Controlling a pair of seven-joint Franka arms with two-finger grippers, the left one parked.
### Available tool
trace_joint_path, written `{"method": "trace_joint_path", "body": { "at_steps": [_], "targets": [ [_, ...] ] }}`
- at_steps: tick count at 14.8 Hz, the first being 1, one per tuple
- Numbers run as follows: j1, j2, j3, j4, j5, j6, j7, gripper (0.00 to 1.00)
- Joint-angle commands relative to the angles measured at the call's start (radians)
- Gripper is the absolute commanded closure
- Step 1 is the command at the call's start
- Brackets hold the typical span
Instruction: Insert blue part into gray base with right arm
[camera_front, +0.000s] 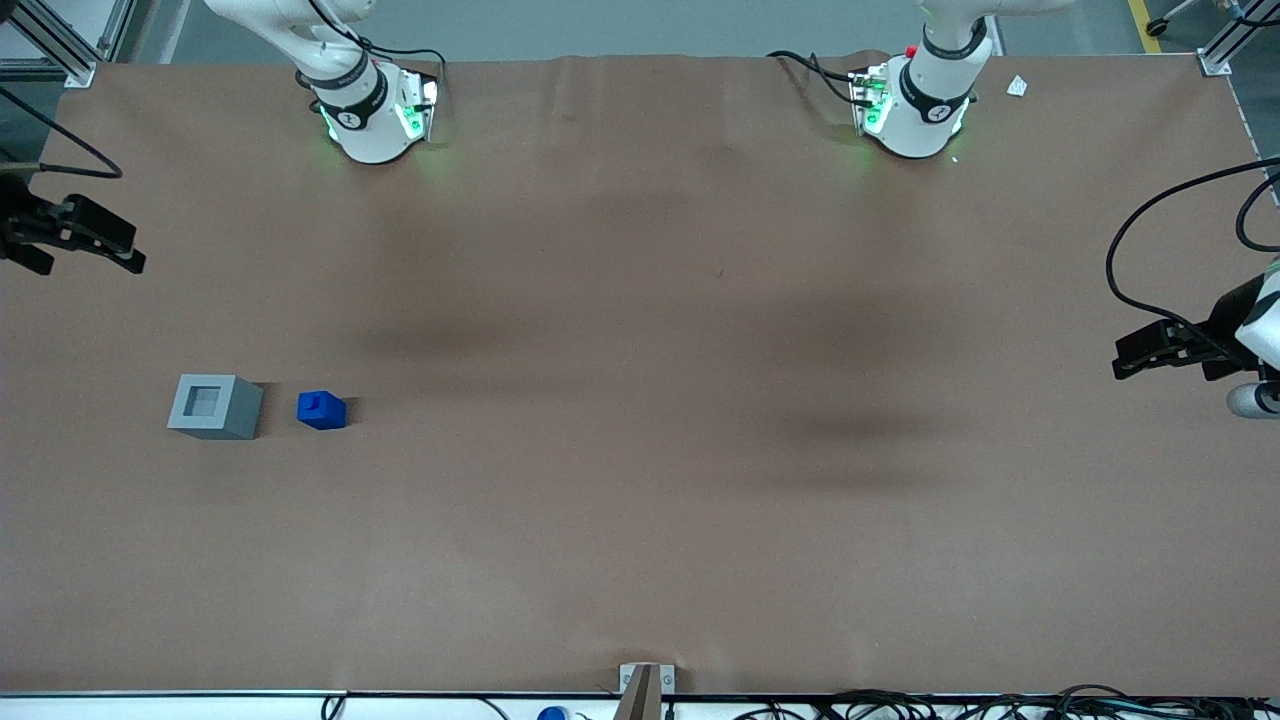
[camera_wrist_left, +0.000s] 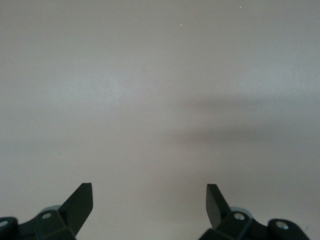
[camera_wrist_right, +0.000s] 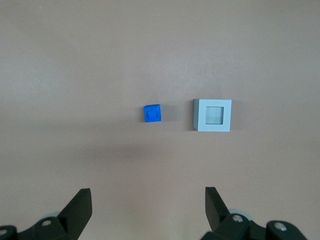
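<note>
The blue part (camera_front: 321, 410) stands on the brown table beside the gray base (camera_front: 214, 406), a small gap between them, stud up. The base's square recess faces up and is empty. My right gripper (camera_front: 130, 250) hangs above the table at the working arm's end, farther from the front camera than both blocks. In the right wrist view the gripper (camera_wrist_right: 148, 200) is open and empty, with the blue part (camera_wrist_right: 152, 113) and the gray base (camera_wrist_right: 213, 115) well ahead of its fingertips (camera_wrist_right: 82, 197).
The brown table (camera_front: 640, 450) carries both arm bases (camera_front: 370, 110) along its edge farthest from the front camera. A small white scrap (camera_front: 1017, 86) lies near the parked arm's base. A metal bracket (camera_front: 645, 685) and cables run along the nearest edge.
</note>
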Motion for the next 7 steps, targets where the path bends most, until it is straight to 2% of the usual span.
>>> {"method": "trace_joint_path", "body": {
  "at_steps": [1, 4, 7],
  "targets": [
    [0.006, 0.028, 0.003, -0.008, -0.014, -0.001, 0.010, 0.00],
    [0.005, 0.071, 0.003, -0.033, -0.005, 0.014, 0.010, 0.00],
    [0.003, 0.114, 0.005, -0.075, -0.003, 0.098, -0.002, 0.00]
  ]
}}
